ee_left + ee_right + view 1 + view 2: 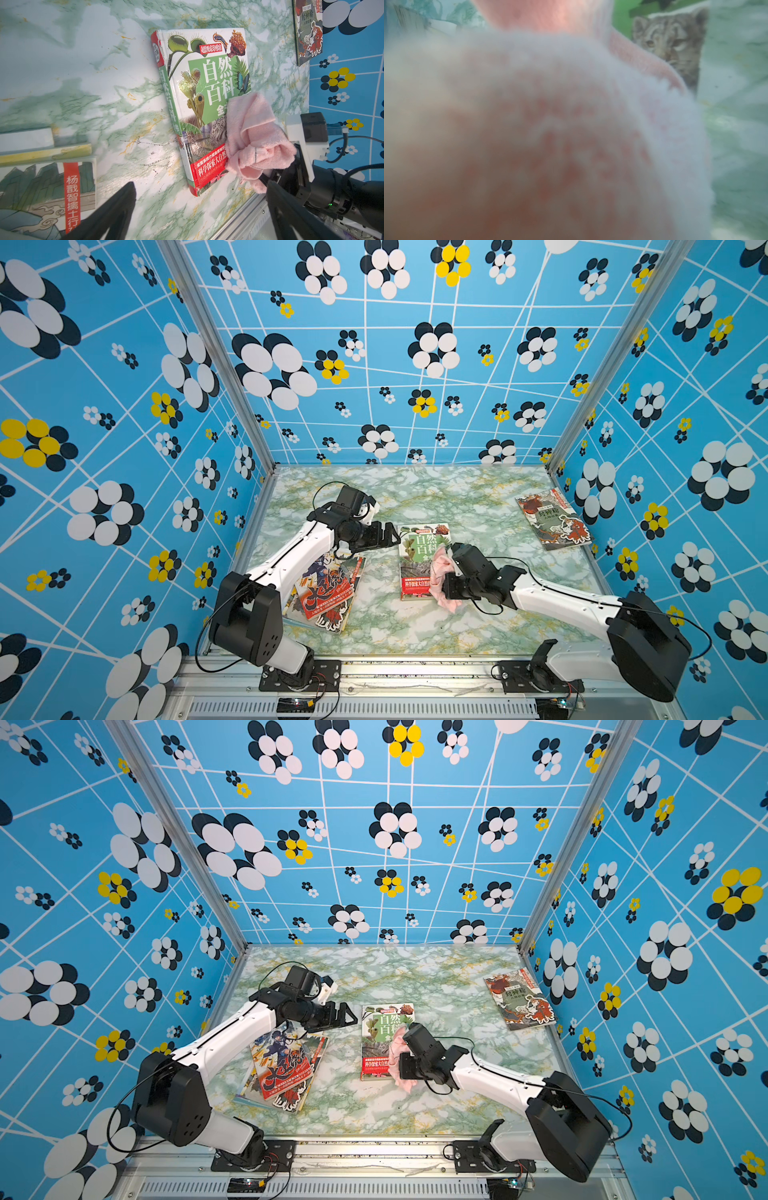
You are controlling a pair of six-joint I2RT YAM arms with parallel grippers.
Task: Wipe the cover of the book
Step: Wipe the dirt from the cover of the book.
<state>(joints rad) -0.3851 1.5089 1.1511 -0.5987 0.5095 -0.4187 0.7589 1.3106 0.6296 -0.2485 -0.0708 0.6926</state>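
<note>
On the book (pixel 417 558), your right gripper (pixel 449 578) jaws clenched on the cloth (pixel 439 568), left gripper (pixel 392 536) nearby, jaws spread wide.

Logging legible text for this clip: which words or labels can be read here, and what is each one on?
"超级彩图馆": red tag on the green book cover.
"自然百科": its title.
"科学探索大自然": its red band; the pink cloth hides the end of the line.
"封神榜" and "人物故事": far book.
"杨戬智擒土行": red strip on the stacked book, cut off by the frame.
The band's small print and the comic title are unreadable.
</note>
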